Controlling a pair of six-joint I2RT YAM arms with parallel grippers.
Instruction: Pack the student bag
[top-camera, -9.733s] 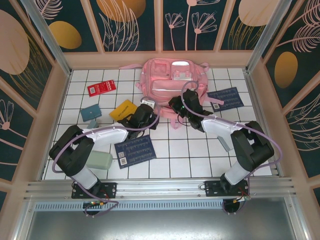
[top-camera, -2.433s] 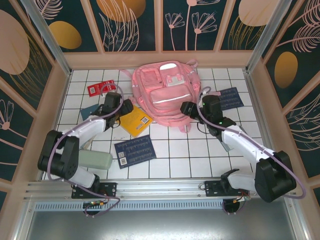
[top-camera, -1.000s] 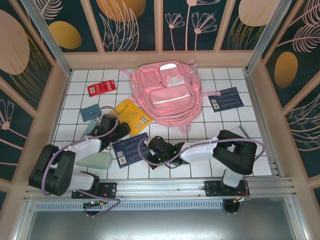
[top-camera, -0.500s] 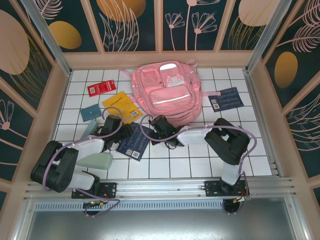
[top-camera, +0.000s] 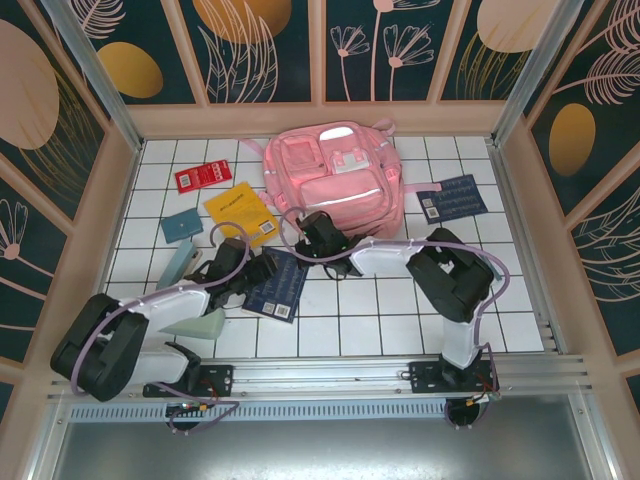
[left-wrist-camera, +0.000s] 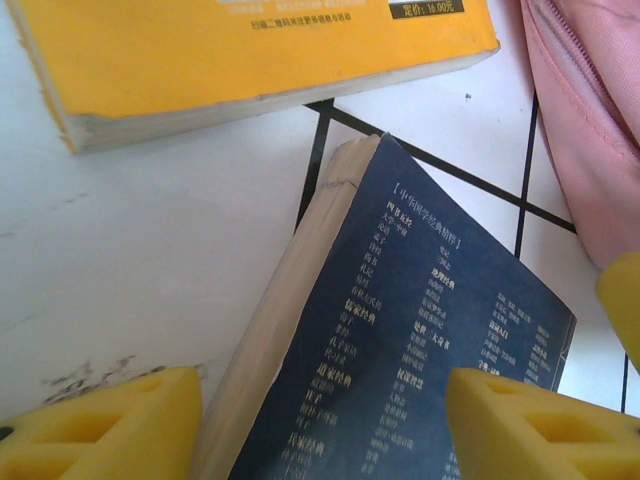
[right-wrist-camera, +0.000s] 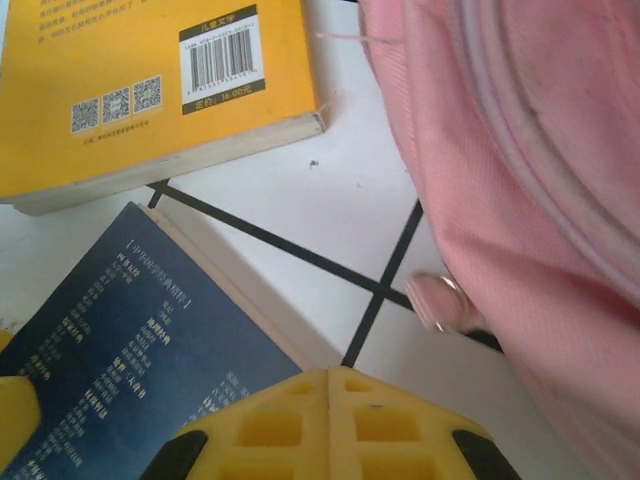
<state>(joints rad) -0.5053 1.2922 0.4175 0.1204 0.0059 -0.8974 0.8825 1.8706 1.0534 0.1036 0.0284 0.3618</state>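
The student bag (top-camera: 330, 185), a large pink backpack, lies flat at the back centre; its fabric fills the right of the right wrist view (right-wrist-camera: 520, 180). A dark blue book (top-camera: 278, 283) lies in front of it, left of centre. My left gripper (top-camera: 262, 268) is open, its yellow fingers (left-wrist-camera: 100, 425) straddling that blue book (left-wrist-camera: 400, 340). My right gripper (top-camera: 312, 232) is shut on nothing (right-wrist-camera: 330, 385), low over the tiles between the blue book (right-wrist-camera: 120, 340) and the bag's lower edge.
A yellow book (top-camera: 240, 212) lies left of the bag. A second blue book (top-camera: 452, 197) lies right of it. A red packet (top-camera: 203, 177), a teal item (top-camera: 181, 224) and a pale green case (top-camera: 200, 320) sit on the left.
The blue book has turned and slid a little right with my left gripper over it. My right gripper has moved from the bag towards the blue book.
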